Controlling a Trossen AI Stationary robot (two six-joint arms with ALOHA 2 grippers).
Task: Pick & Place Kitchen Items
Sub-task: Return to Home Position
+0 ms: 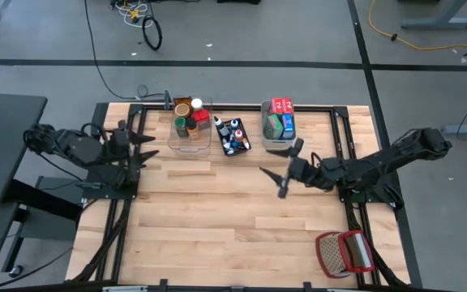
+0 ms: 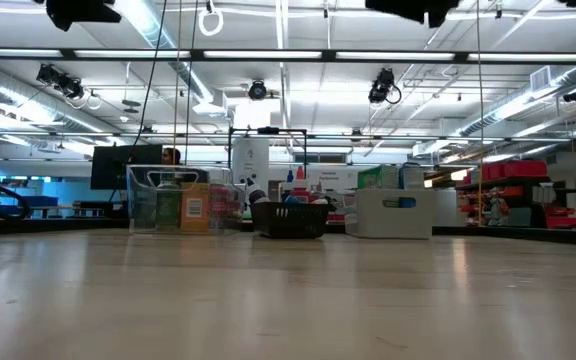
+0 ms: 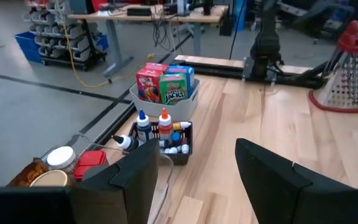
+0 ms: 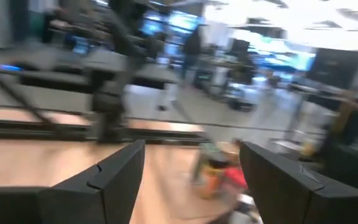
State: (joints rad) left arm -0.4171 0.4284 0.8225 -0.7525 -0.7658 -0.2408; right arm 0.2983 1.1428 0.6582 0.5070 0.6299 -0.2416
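The kitchen items sit in three bins along the table's far edge. Jars and cans (image 1: pixel 190 120) fill the clear bin, small bottles and tubes (image 1: pixel 233 136) the black bin, red, green and blue boxes (image 1: pixel 281 118) the grey-blue bin. The left wrist view shows the boxes (image 3: pixel 165 85), bottles (image 3: pixel 160 127) and jar lids (image 3: pixel 73 163). My right gripper (image 1: pixel 276 180) hovers open above the table, near side of the grey-blue bin, holding nothing. My left gripper (image 1: pixel 154 146) waits open at the left edge, beside the clear bin.
A red-and-grey box grater (image 1: pixel 345 253) lies at the table's near right corner, also seen in the left wrist view as the grater (image 3: pixel 348 71). Bare wood (image 1: pixel 217 219) spreads across the middle and near side. In the low view the bins (image 2: pixel 288 215) stand far back.
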